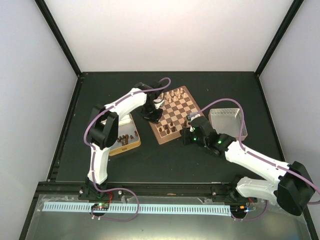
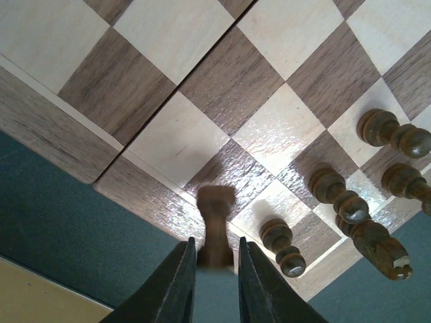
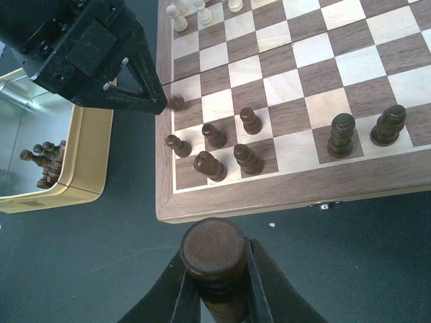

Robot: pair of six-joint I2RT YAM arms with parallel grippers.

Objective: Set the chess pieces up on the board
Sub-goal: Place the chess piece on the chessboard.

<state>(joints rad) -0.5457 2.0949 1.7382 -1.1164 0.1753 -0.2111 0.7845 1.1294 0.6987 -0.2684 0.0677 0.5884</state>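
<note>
The board (image 1: pixel 176 106) lies at the table's middle, with several dark pieces (image 3: pixel 214 134) on its near rows. My left gripper (image 1: pixel 150 116) hangs over the board's left edge; it also shows in the right wrist view (image 3: pixel 160 105). In the left wrist view (image 2: pixel 217 250) its jaws stand narrowly apart around the end of a blurred dark piece (image 2: pixel 215 219), with a thin gap on each side, above the board (image 2: pixel 168 40). My right gripper (image 3: pixel 215 286) is shut on a dark piece (image 3: pixel 214 250), seen base-on, just off the board's near edge (image 3: pixel 269 195); the top view also shows the gripper (image 1: pixel 192 131).
A gold tin (image 1: pixel 131 145) left of the board holds several more dark pieces (image 3: pixel 46 160). A silver tin (image 1: pixel 227 119) stands right of the board. Cream pieces (image 1: pixel 173 94) stand on the board's far rows. White walls bound the table.
</note>
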